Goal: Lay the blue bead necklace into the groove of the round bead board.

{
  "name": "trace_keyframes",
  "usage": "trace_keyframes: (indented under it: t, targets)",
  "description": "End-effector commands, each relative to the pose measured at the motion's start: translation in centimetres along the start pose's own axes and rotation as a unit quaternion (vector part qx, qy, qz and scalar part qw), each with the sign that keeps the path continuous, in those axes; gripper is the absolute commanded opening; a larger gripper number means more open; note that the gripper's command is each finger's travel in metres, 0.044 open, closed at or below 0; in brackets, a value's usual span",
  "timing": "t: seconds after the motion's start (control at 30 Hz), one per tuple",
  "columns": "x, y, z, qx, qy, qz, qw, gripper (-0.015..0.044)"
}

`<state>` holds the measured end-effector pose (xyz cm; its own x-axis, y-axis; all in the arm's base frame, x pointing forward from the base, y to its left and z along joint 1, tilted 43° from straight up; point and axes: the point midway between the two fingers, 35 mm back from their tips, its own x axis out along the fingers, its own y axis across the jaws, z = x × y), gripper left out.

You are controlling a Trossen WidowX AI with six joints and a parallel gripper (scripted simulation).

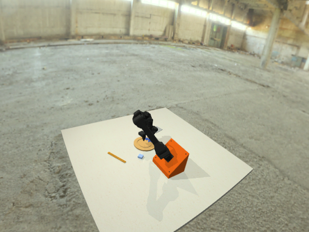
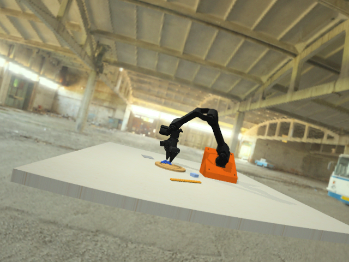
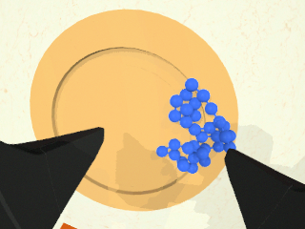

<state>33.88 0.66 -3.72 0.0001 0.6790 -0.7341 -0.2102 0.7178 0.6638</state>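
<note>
Our hand [image 1: 147,136] [image 2: 168,161] [image 3: 167,145] is spread with nothing pinched, above the round bead board [image 1: 139,143] [image 2: 178,168] [image 3: 129,29]. The blue bead necklace [image 1: 149,139] [image 2: 166,162] [image 3: 195,129] lies bunched between the fingertips, nearer the right-hand one in the wrist view. Closing on the heap could tangle strands, or a fingertip against the outer beads could drag them off the board.

Necklace [image 1: 148,139] [image 2: 166,162] [image 3: 202,135]: saturated blue beads, uniform. Bead board [image 1: 139,144] [image 2: 180,170] [image 3: 129,29]: plain tan, groove outlined darker brown. Gripper [image 1: 149,132] [image 2: 168,161] [image 3: 167,145] and arm [image 1: 149,132] [image 2: 215,129]: black. Mount [image 1: 178,152] [image 2: 210,170]: orange, dark dots near corners. Small block [image 1: 140,156] [image 2: 194,174]: pale blue. Beaded strip [image 1: 116,157] [image 2: 185,180]: yellow-orange. Thin flat piece [image 1: 159,129] [image 2: 147,156]: grey. Tabletop [image 1: 112,189] [image 2: 98,174] [image 3: 272,62]: off-white, faint orange-pink flecks in wrist view; its edge grey with fine vertical streaks.
</note>
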Motion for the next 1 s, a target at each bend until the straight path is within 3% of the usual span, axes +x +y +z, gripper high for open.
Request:
trace_keyframes:
  t: [0.0, 0.2, 0.23, 0.3, 0.47, 0.97]
  targets:
    - [-0.1, 0.0, 0.0, -0.002, 0.001, -0.002, 1.0, 0.044]
    - [-0.1, 0.0, 0.0, -0.002, 0.001, -0.002, 1.0, 0.044]
    - [-0.1, -0.1, 0.0, -0.008, 0.001, -0.002, 1.0, 0.0414]
    - [-0.5, -0.5, 0.2, -0.054, 0.001, -0.002, 0.999, 0.038]
    - [-1.9, -2.1, 0.8, -0.213, 0.001, -0.002, 0.977, 0.038]
    - [-1.1, -2.2, 1.1, -0.223, -0.003, -0.008, 0.975, 0.038]
